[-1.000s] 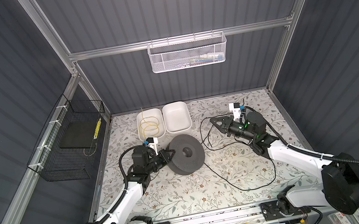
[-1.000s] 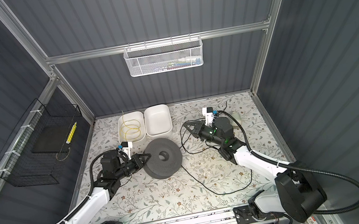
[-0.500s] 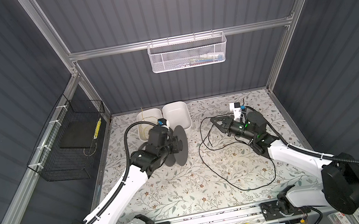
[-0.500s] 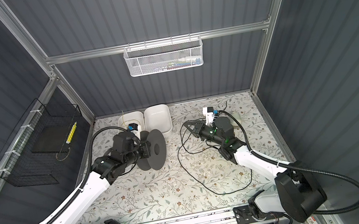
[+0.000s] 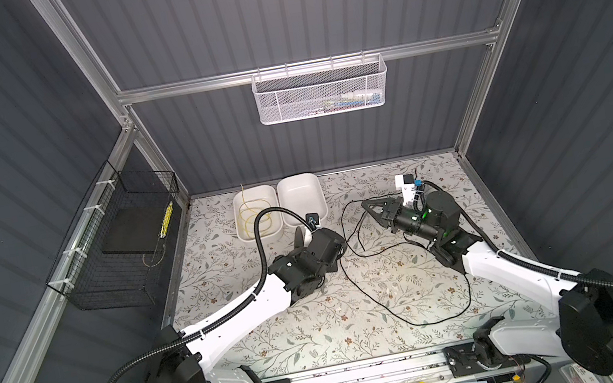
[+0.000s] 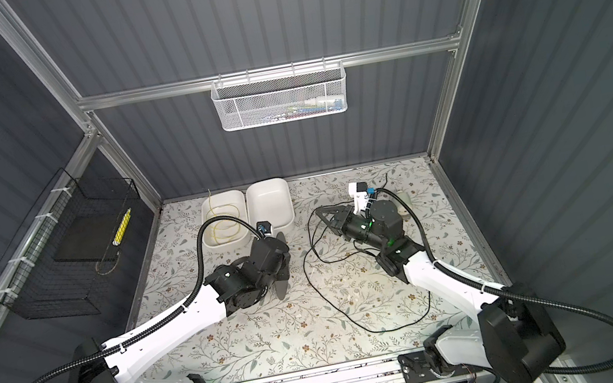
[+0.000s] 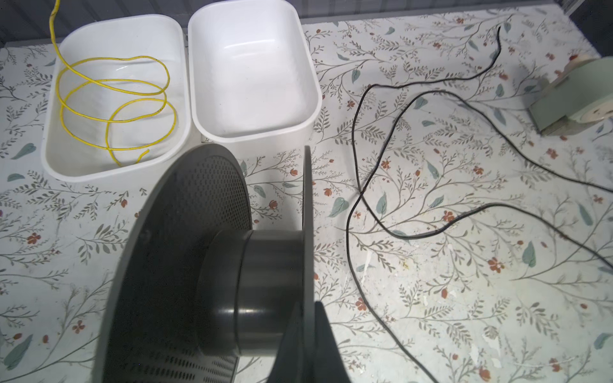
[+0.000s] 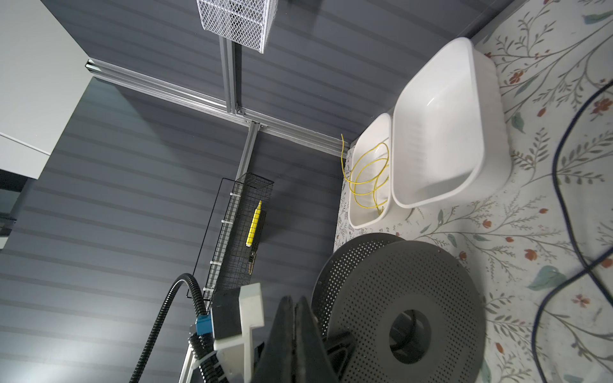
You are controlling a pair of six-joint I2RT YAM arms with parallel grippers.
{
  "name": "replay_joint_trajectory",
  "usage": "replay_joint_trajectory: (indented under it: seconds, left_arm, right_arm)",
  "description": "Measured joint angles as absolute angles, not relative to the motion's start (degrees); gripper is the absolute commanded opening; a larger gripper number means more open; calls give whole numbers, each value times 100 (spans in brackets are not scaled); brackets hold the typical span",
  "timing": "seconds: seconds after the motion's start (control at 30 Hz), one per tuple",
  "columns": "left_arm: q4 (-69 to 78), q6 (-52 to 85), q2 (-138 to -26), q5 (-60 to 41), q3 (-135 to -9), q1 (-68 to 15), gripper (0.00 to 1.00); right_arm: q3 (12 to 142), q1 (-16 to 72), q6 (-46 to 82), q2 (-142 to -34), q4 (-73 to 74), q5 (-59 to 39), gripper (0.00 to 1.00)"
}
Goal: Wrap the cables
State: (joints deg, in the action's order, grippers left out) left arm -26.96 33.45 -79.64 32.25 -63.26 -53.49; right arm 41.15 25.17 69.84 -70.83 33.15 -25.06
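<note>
The cables are one thin black cord [image 5: 424, 324] [image 6: 383, 330] lying in loose loops on the floral mat, right of centre. My left gripper [image 7: 307, 303] is shut on one flange of a dark grey perforated spool [image 7: 185, 232] [image 6: 284, 289]. It holds the spool on edge above the mat, and the bare hub has no cord on it. My right gripper [image 5: 366, 203] [image 6: 320, 211] [image 8: 295, 303] hovers shut, pointing toward the spool [image 8: 408, 315]. Nothing shows between its fingers. The cord [image 7: 354, 132] [image 8: 557, 185] passes under its tip, and one cord end lies near the back wall.
Two white bins stand at the back left. One bin [image 5: 262, 237] holds a yellow wire coil [image 7: 116, 59]; the other bin [image 5: 301, 197] is empty. A pale green tape dispenser [image 7: 577, 96] sits behind the right arm. A black wire basket [image 5: 116, 249] hangs on the left wall, a white mesh basket [image 5: 321, 91] on the back rail.
My left arm has lifted the spool off the mat, where it lay flat, turned it on edge and carried it back and right. The cord's near loop shifted slightly. The right arm stayed still.
</note>
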Motion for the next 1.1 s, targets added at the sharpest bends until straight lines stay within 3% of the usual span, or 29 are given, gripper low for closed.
replay_joint_trajectory:
  seconds: [0.33,0.47,0.9,1.1]
  left_arm:
    - [-2423,3568,-8108,3203,-6285,-5349,0]
    - [-2366,3562,-8108,3201,-6261,-5349,8]
    - [-2689,3081,-7937,2912,-6547,-5349,60]
    - [-2989,2716,-7059,2845,-6831,-5312,64]
  right_arm:
    - [4082,2517,6982,-7087,3297,-2482,0]
    - [4082,2517,6982,-7094,3297,-2482,0]
    - [4097,2530,6982,-7234,3310,-2484,0]
    - [4353,2753,6980,-7533,3312,-2484,0]
